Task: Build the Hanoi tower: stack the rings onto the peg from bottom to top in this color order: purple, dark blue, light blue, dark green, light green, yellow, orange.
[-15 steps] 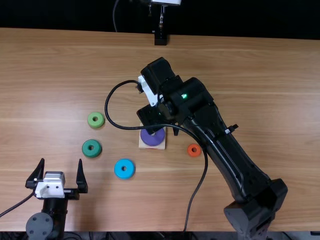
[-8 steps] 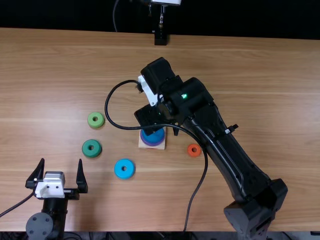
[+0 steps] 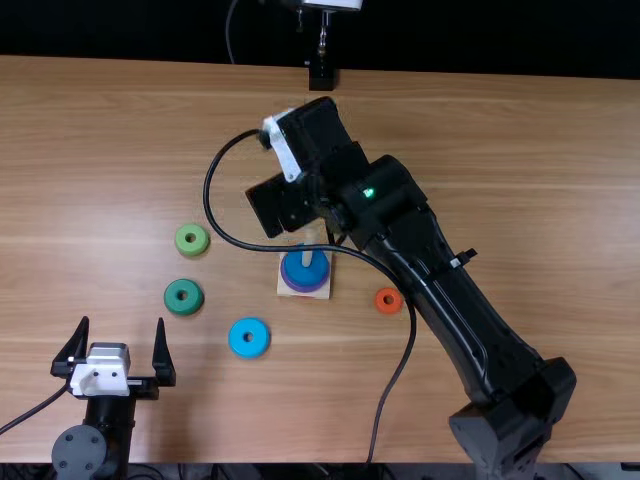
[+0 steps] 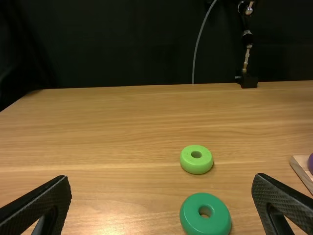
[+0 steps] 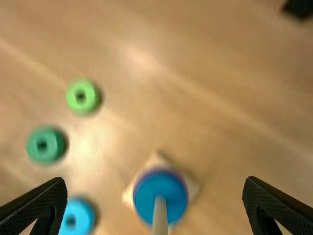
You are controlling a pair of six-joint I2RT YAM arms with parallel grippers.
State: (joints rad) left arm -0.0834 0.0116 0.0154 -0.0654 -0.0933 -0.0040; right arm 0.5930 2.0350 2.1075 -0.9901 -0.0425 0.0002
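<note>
Peg point(image 3: 307, 258) upright, long axis vertical, tip up; left end effector point(image 3: 122, 322), right end effector point(image 3: 290, 205) released.

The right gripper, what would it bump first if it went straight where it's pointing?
Probably the bare table top, beyond the peg and its rings. Depth is unclear.

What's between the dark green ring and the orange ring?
In the top view, the wooden base lies between the dark green ring and the orange ring, bearing the purple ring with the dark blue ring on top.
</note>
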